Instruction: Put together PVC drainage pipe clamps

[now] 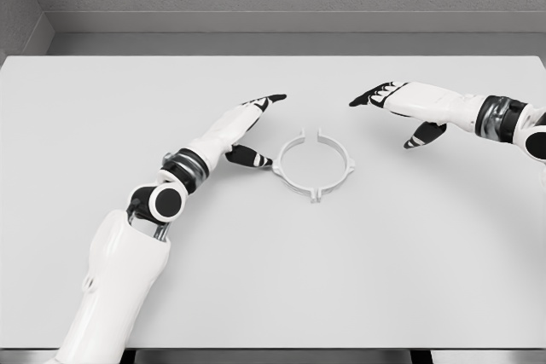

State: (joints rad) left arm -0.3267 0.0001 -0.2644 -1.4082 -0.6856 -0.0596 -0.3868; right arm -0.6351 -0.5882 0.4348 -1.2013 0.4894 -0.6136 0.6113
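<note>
You're hovering both hands open, holding nothing: the pipe clamp [313,164] is lying flat on the table [409,262], just beside your left hand [243,125] thumb, farther from your right hand [401,104]. Probably light, stiff, thin plastic; pinch the rim near a tab.

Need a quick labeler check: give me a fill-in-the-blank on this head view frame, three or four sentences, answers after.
1. The white ring clamp lies flat on the ____.
2. Neither hand holds it: both the left hand and the right hand have fingers that are ____.
3. The hand nearer the clamp is the ____ one.

Answers: table; open; left
</note>
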